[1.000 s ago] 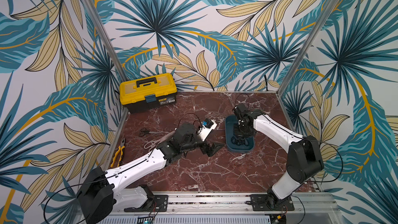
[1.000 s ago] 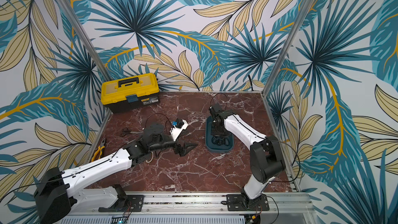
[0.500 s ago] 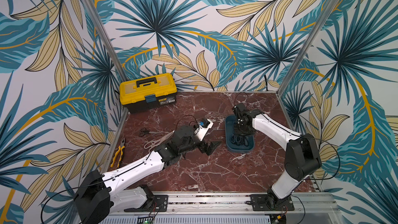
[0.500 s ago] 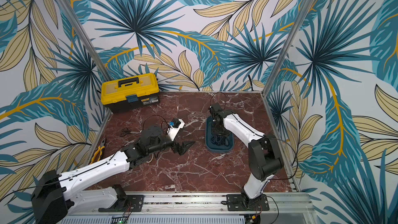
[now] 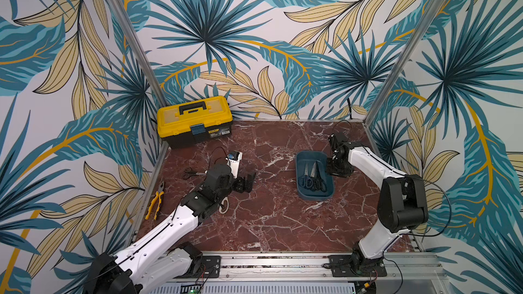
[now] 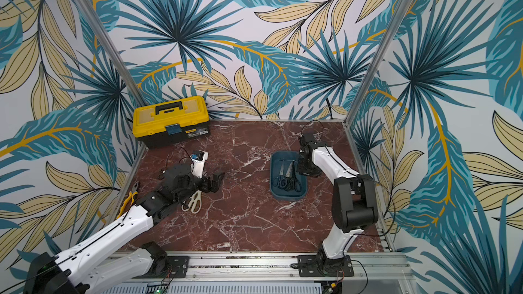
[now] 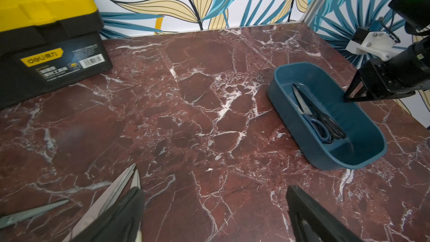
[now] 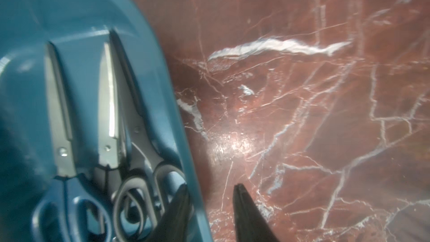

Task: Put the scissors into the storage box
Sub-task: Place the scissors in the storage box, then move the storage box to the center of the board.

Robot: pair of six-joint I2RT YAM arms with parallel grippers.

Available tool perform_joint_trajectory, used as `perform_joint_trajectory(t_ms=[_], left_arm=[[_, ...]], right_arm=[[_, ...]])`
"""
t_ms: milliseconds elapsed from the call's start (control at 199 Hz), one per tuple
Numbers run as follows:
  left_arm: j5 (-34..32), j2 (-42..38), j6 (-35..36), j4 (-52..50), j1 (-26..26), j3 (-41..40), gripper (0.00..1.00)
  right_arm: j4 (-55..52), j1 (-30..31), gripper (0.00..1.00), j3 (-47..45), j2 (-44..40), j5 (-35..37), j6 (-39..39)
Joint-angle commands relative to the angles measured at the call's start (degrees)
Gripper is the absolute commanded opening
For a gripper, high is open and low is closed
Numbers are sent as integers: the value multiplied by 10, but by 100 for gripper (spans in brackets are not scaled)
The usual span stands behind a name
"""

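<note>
Scissors (image 5: 311, 178) in teal storage box (image 5: 315, 195) on red-brown marble tabletop (image 5: 268, 222), leaf-print walls (image 5: 254, 24)

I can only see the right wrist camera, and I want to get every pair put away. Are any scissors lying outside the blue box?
Observer: Yes, cream-handled scissors lie on the table, partly under the left arm.
Operator: Any more?
Observer: Small black-handled scissors lie farther back, nearer the yellow toolbox.
Operator: Is the other hand holding something?
Observer: No, the left gripper is wide open with nothing between its fingers.
</note>
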Motion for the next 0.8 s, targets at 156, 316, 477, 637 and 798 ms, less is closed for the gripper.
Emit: perform_joint_trajectory(t_ms=[156, 316, 477, 637, 798], left_arm=[[-46, -28, -54, -90, 56, -33, 100], [-28, -28, -68, -113, 94, -41, 100], [-26, -25, -67, -130, 112, -42, 100], [-5, -12, -60, -137, 122, -37, 100], [-37, 40, -70, -202, 123, -1, 95]], right_arm=[[13, 12, 15, 7, 25, -59, -35], [14, 48, 7, 8, 30, -59, -32], [14, 106, 4, 17, 39, -58, 0], [14, 168, 4, 49, 69, -72, 47], [15, 203, 3, 89, 101, -87, 78]])
